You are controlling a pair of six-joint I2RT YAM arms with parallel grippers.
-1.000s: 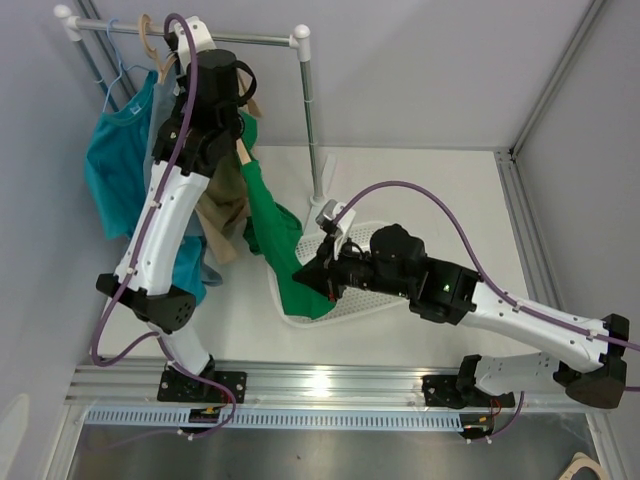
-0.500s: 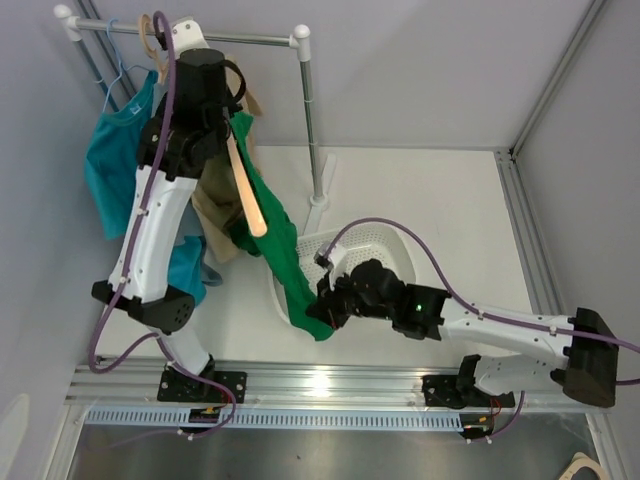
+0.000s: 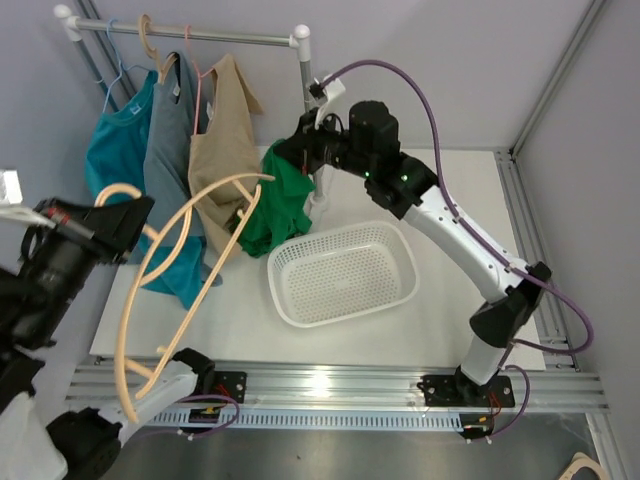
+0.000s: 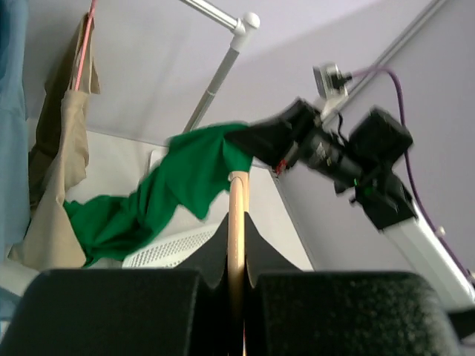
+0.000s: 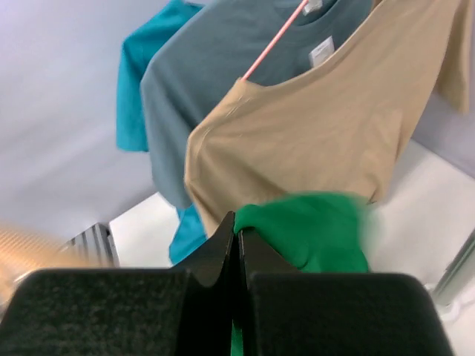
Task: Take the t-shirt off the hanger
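Clamps wooden hanger (image 4: 237,189) in closed left gripper (image 4: 236,222); pinches green t-shirt (image 5: 312,230) in closed right gripper (image 5: 235,230), high beside rack post (image 3: 310,110).

The green t-shirt (image 3: 278,205) is seen pinched at one bunched end in the closed right gripper (image 3: 300,150), up beside the rack post (image 3: 305,85). From there it is trailed down and to the left as a crumpled, twisted length of cloth, its lower end brought just beside the far-left corner of the white basket (image 3: 345,275). The pale wooden hanger (image 4: 237,215) is clamped between the fingers of the left gripper (image 4: 236,226), bare along nearly all of its curve, and in the left wrist view its far end is met by the lower edge of the green cloth.
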